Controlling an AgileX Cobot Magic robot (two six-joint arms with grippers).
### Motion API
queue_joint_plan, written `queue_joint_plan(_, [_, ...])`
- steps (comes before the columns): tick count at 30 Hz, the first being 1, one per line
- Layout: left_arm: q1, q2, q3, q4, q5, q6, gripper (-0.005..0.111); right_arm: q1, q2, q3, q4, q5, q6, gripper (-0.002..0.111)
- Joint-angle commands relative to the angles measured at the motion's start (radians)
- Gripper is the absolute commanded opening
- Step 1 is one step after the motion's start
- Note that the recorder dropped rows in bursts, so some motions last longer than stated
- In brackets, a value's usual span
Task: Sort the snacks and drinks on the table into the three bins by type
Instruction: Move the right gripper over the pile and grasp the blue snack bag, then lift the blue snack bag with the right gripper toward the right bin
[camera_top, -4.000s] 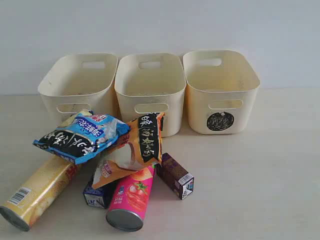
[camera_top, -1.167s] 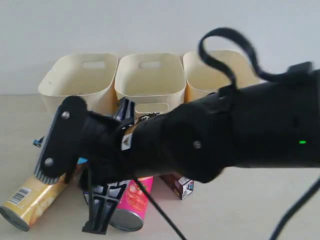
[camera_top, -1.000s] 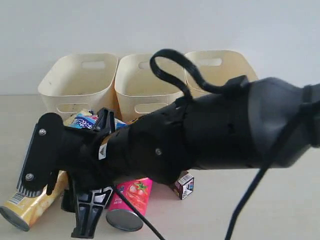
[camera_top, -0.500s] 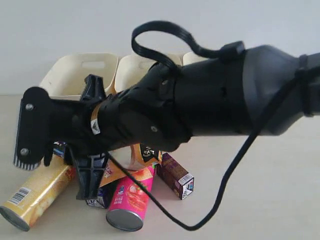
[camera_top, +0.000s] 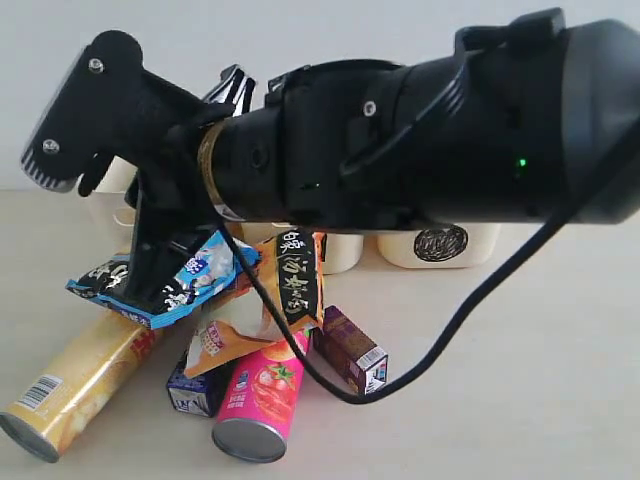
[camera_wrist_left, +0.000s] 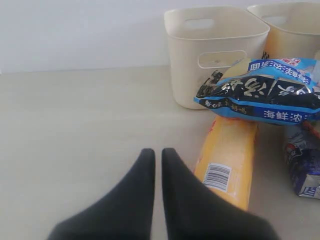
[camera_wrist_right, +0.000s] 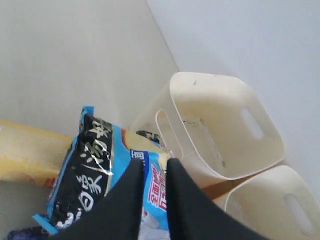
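Observation:
My right gripper (camera_wrist_right: 156, 161) hovers over the blue bag (camera_wrist_right: 85, 185), jaws only slightly apart, with nothing visibly pinched. In the exterior view its fingers (camera_top: 148, 275) overlap the blue bag (camera_top: 190, 280), which lies on the yellow tube (camera_top: 75, 385). The orange bag (camera_top: 290, 285) rests on the pink-red tube (camera_top: 260, 400) and the blue and white carton (camera_top: 195, 390). The purple carton (camera_top: 352, 350) lies to the right. My left gripper (camera_wrist_left: 158, 150) is shut over bare table, beside the yellow tube (camera_wrist_left: 227, 150).
The right arm's black body hides most of the bins; the circle-marked bin (camera_top: 440, 245) and part of the middle bin (camera_top: 345, 252) show below it. Two bins (camera_wrist_right: 220, 125) (camera_wrist_right: 270, 200) appear in the right wrist view. Bare table (camera_top: 520, 380) lies at the right.
The right arm swung in from the right, dipped low over the pile, then rose and moved left above the blue bag. The snacks and cartons have not moved.

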Motion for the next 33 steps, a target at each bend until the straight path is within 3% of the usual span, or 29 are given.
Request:
queue_joint_plan(1, [0.004,-0.004,-0.002,-0.007,-0.012,0.0,0.004,0.035,-0.003,-0.003,0.005,0.151,-0.141,0.027])
queue_joint_plan(5, [0.004,-0.004,-0.002,-0.007,-0.012,0.0,0.004,0.106,-0.003,-0.003,0.113,0.268,-0.343,0.07])
queue_joint_plan(7, [0.004,-0.004,-0.002,-0.007,-0.012,0.0,0.004,0.139,0.003,-0.003,0.134,0.289,-0.359,0.08])
queue_joint_plan(20, [0.004,-0.004,-0.002,-0.007,-0.012,0.0,0.004,0.161,0.231,-0.023,0.035,0.303,-0.366,0.077])
queue_joint_plan(33, [0.004,-0.004,-0.002,-0.007,-0.012,0.0,0.004,0.159,0.367,-0.135,-0.325,0.361,-0.005,0.077])
